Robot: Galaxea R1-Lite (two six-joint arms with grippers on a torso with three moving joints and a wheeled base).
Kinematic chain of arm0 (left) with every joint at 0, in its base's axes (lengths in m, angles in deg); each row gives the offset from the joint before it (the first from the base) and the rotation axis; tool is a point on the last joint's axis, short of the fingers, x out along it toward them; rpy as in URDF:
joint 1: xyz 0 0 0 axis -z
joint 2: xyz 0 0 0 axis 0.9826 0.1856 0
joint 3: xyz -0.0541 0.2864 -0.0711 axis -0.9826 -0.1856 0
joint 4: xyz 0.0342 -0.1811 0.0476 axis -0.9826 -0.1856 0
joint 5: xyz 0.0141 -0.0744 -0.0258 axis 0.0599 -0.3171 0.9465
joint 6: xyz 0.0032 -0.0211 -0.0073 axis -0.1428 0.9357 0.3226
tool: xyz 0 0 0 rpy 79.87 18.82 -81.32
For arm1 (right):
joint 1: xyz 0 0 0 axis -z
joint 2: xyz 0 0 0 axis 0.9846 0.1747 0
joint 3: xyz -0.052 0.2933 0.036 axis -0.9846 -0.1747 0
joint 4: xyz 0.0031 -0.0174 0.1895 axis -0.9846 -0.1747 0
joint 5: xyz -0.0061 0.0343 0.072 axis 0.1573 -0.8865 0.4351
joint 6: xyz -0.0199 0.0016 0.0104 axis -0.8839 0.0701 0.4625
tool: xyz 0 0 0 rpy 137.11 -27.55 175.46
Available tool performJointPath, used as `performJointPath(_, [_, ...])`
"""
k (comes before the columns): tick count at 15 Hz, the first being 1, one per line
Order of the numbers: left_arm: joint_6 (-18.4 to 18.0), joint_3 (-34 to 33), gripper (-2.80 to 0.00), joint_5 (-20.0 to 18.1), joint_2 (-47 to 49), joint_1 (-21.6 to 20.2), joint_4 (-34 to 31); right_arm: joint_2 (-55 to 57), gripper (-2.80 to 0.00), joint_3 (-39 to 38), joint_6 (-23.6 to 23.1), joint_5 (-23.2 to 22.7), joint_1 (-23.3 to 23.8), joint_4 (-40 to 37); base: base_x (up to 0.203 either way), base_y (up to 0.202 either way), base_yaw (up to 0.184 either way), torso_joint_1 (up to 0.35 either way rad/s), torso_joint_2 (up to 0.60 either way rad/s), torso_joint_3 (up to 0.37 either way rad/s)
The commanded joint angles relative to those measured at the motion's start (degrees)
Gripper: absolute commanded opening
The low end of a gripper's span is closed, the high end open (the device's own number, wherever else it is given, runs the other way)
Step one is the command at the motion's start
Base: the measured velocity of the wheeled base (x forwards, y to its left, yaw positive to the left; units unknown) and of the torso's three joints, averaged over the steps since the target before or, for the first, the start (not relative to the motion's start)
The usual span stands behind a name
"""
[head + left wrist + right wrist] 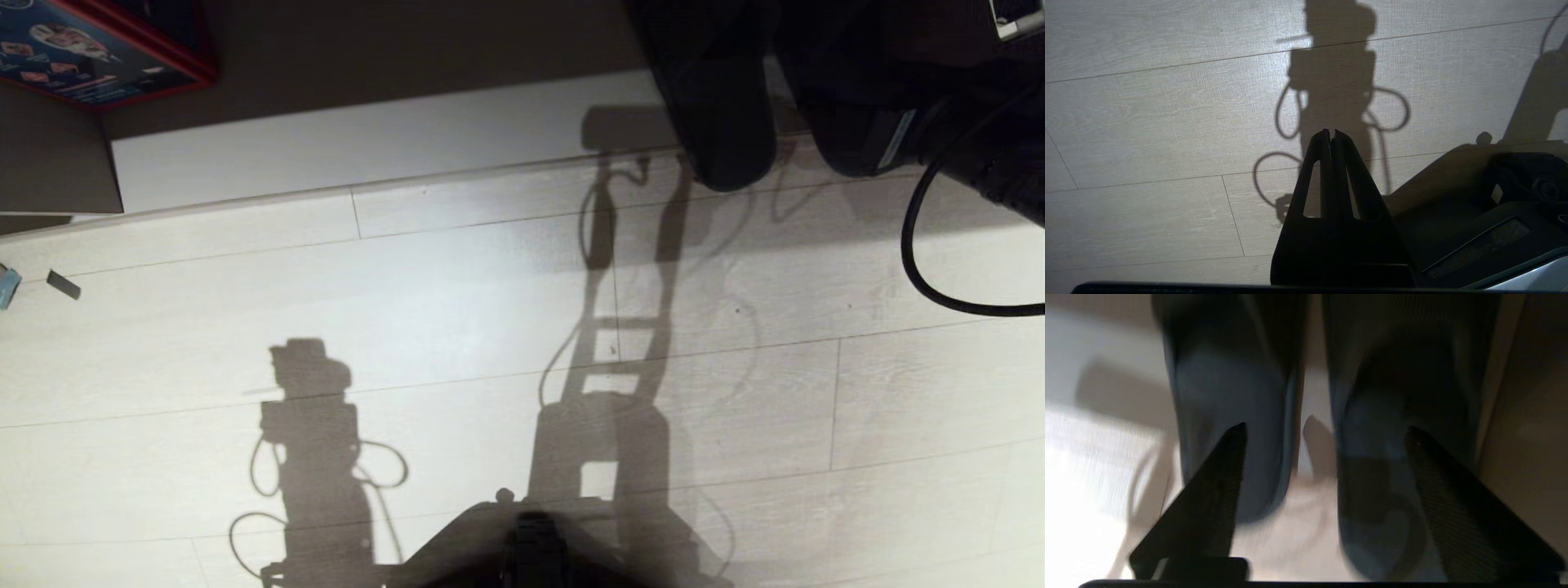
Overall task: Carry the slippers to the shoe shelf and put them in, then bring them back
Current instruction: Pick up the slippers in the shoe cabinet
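Lighting is dim and uneven. In the head view a bright pool falls on the pale floor (457, 327) mid-frame, fading toward murky upper corners. Hard-edged shadows of arms and cables stretch across the boards, so the light comes from behind the robot. The right wrist view is smeared; the slippers (1229, 416) look soft.

Left gripper (1332, 132), fingers pressed together, above pale plank floor (1147, 122). Arm-and-cable shadow (1333, 81) on planks. Dark robot base (1494, 228) beside gripper.
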State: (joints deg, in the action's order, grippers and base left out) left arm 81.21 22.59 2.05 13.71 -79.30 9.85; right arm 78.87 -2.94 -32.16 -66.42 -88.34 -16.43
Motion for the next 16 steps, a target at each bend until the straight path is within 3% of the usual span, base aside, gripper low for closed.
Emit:
performJointPath(1, [0.02, 0.00, -2.80, 0.02, 0.00, 0.00, 0.01, 3.01, 0.00, 2.20, -0.10, -0.15, -0.67, 2.20, 0.000, 0.000, 0.000, 0.000, 0.00, 0.000])
performJointPath(8, [0.02, 0.00, -2.80, -0.05, 0.00, 0.00, 0.01, 9.79, 0.00, 10.87, -0.90, 0.28, -3.31, 4.02, 0.000, 0.000, 0.000, 0.000, 0.00, 0.000])
performJointPath(16, [0.02, 0.00, -2.80, 0.04, 0.00, 0.00, 0.01, 18.14, 0.00, 21.48, -0.95, 3.84, -4.12, 9.89, 0.000, 0.000, 0.000, 0.000, 0.00, 0.000])
